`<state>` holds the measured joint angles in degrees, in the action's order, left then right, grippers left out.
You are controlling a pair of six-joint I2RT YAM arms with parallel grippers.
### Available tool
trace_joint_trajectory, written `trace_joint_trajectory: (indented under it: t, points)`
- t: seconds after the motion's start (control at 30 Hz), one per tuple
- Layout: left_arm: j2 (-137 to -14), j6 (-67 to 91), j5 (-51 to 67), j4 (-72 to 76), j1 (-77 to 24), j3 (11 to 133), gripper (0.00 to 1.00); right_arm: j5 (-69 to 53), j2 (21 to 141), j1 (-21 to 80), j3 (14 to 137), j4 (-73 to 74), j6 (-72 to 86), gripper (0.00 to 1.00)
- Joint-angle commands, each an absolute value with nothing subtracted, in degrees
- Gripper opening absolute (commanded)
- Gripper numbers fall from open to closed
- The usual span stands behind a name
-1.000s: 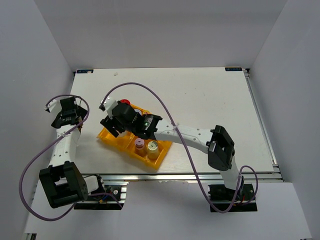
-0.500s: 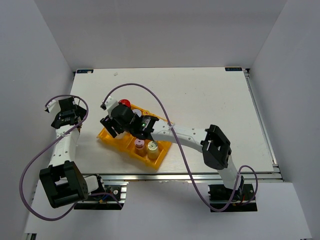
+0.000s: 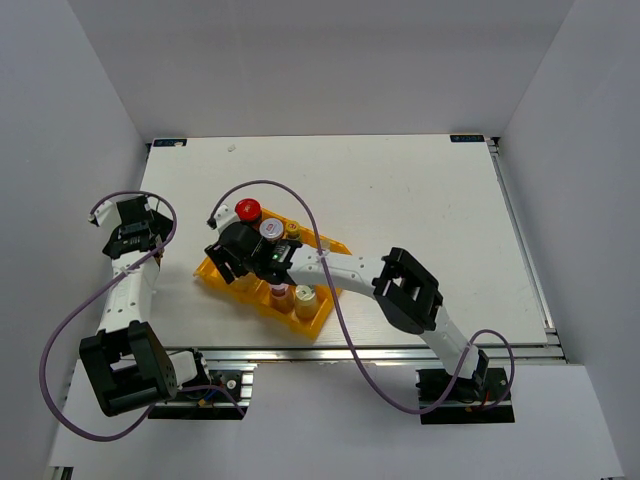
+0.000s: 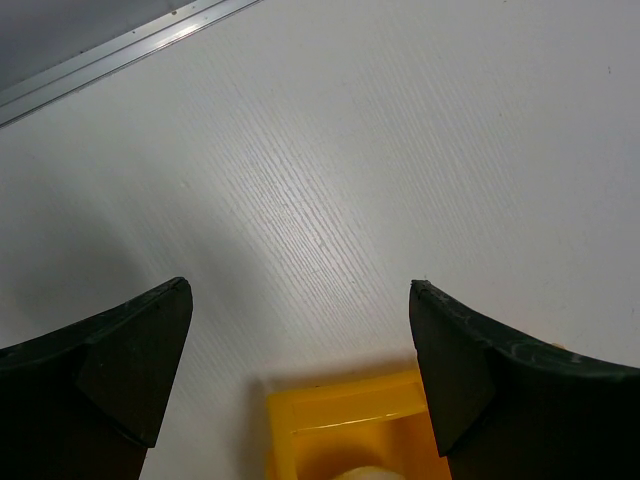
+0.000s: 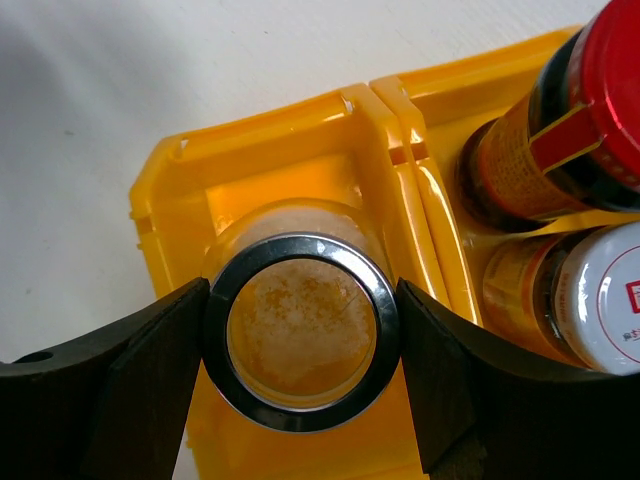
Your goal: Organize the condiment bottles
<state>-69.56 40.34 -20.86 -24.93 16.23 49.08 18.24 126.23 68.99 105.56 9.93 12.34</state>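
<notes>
White laminate counter (image 3: 420, 190) carries a yellow plastic tray (image 5: 260, 150), the hub of the scene. The right arm (image 3: 350, 268) stretches from its base across the tray's near side. The left arm (image 3: 125, 295) stands off the tray's left side.

The right claw (image 5: 302, 295) is clenched on a wide clear glass jar (image 5: 300, 350), one finger pressed to each side of its steel rim. The jar sits in the tray's corner compartment, and orange residue coats the inside of the glass. The left claw (image 4: 300, 300) hangs released above bare counter, fingers wide apart, with a corner of the tray just below it.

In the compartment next to the jar stand a red-capped bottle (image 5: 600, 90) and a white-capped bottle (image 5: 600, 300), close beside each other. A smaller bottle with a pale yellow-green cap (image 3: 291, 229) stands near them in the tray. A pink-capped bottle (image 3: 279, 294) and a yellow-capped bottle (image 3: 305, 296) fill the tray's near right compartment, side by side.
</notes>
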Motion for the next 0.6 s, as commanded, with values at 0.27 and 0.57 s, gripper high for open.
trace_joint_trajectory:
  t: [0.27,0.57]
  points:
    - [-69.1,39.6,-19.6,-23.2,17.0,47.8,0.98,18.6,123.5,68.3,106.5,6.1,16.3,0.85]
    - [-68.4,39.4,-19.2,-22.4,17.1,46.8,0.98,16.8,117.4,68.3,110.6,7.7,9.2,0.89]
